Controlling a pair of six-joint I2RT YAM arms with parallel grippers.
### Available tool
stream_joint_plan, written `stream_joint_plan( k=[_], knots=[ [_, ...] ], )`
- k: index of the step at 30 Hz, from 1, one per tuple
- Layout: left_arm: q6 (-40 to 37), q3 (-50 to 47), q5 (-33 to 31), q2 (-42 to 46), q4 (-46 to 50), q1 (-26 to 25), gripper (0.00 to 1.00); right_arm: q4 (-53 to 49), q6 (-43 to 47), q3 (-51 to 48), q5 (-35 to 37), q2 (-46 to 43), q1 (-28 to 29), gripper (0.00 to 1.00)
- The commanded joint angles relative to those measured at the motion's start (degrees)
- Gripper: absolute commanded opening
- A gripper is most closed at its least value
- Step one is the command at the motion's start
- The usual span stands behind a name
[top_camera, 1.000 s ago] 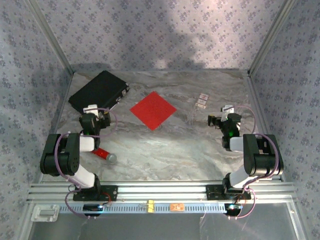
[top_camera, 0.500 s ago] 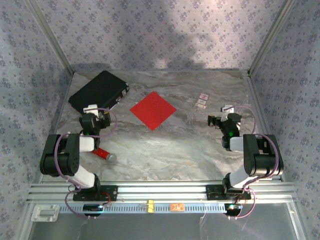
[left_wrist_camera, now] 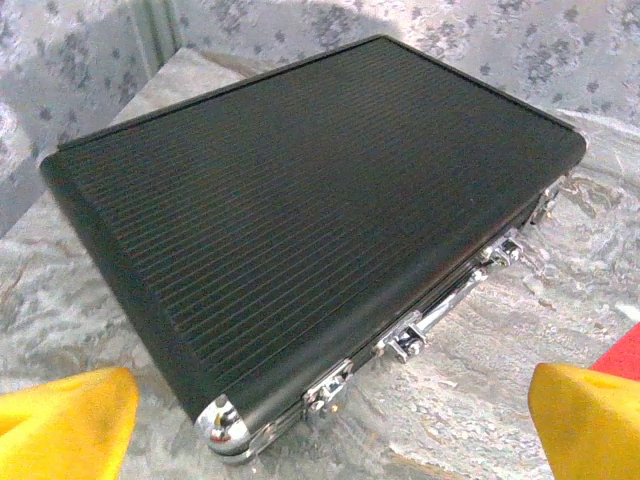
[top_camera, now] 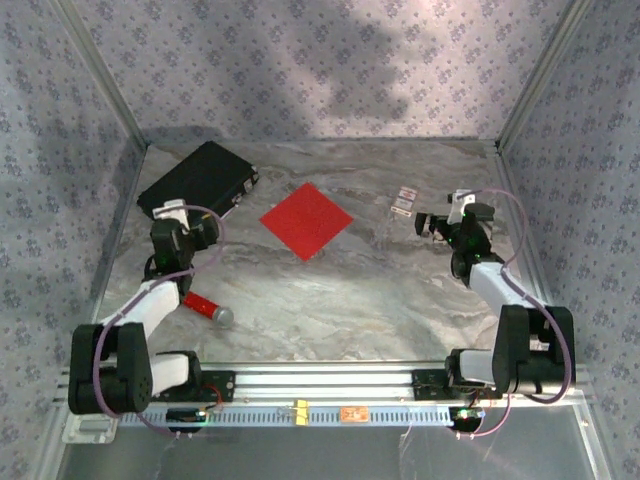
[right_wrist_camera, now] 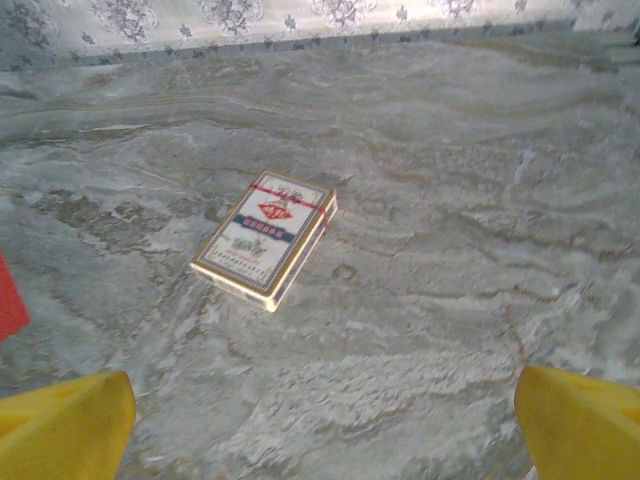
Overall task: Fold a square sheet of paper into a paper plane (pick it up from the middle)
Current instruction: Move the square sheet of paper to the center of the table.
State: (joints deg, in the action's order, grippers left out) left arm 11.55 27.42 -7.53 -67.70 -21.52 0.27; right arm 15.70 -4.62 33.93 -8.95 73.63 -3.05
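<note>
- The left gripper (top_camera: 186,232) stands wide open, its yellow fingers (left_wrist_camera: 60,425) spread far apart with nothing between them. It sits over the left side of the table (top_camera: 350,290) and points toward the far left corner.
- Just ahead of it lies a black case (left_wrist_camera: 300,200), flat on the table and closed. The lid is ribbed, and the edge nearest the gripper has chrome latches and corner caps.
- In the left wrist view, a red corner of the square sheet of paper (left_wrist_camera: 625,355) shows at the right edge, just above the right finger.
- The right gripper (top_camera: 440,222) is also fully open and empty, with its yellow fingers (right_wrist_camera: 585,415) at the bottom corners of its wrist view. It is on the right side of the table and points left and far.
- Ahead of it a small box of cards (right_wrist_camera: 265,240) lies flat on the marbled table, well apart from the fingers.
- The square sheet of paper (top_camera: 306,220) lies flat and unfolded in the far middle of the table, turned like a diamond. It is between the two grippers and touches neither. The black case is to its left and the card box to its right.
- A small red cylinder with a grey end (top_camera: 207,309) lies on the near left, beside the left arm.
</note>
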Motion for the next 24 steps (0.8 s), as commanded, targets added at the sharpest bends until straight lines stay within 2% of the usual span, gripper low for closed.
stream_joint_plan(
  k=[1, 3, 7, 9, 12, 15, 17, 19, 22, 24],
  knots=[
    [12.37, 3.52, -3.74, 3.78, 14.62, 0.08, 1.0, -9.51, -10.48, 1.77, -6.32, -1.81, -1.14, 0.99],
    [16.19, 3.35, -2.46, 5.07, 17.27, 0.17, 1.0, -17.6, -14.7, 3.94, -6.83, -3.34, -1.31, 0.99],
    [18.17, 6.88, 5.98, 6.91, 23.8, 0.16, 1.0, -27.75, -19.32, 6.03, -6.85, -5.74, -2.35, 0.99],
    [19.12, 8.03, 9.35, 7.19, 24.62, 0.13, 1.0, -27.49, -19.84, 5.1, -11.59, -6.07, -3.24, 0.99],
    [18.38, 8.27, 17.88, 6.36, 21.93, -0.42, 1.0, -27.22, -16.69, 4.4, -20.33, -7.0, -3.83, 0.99],
    [19.17, 12.32, 24.22, 3.65, 26.17, -2.88, 1.0, -30.1, -18.94, 4.1, -25.64, -9.05, -3.9, 0.99],
    [15.17, 17.57, 24.83, -0.29, 32.18, -7.62, 1.0, -28.35, -19.46, 2.05, -29.93, -10.78, -3.61, 0.99],
    [12.49, 21.01, 22.19, -4.69, 35.79, -12.06, 1.0, -28.18, -20.1, 0.66, -30.07, -11.56, -3.46, 0.99],
    [12.0, 26.2, 24.52, -12.09, 37.16, -16.27, 1.0, -27.24, -22.28, -0.25, -33.22, -11.5, -3.12, 0.99],
    [11.01, 30.87, 22.38, -17.08, 40.07, -18.97, 1.0, -27.21, -22.54, -0.45, -33.33, -11.25, -2.47, 0.99]
  ],
)
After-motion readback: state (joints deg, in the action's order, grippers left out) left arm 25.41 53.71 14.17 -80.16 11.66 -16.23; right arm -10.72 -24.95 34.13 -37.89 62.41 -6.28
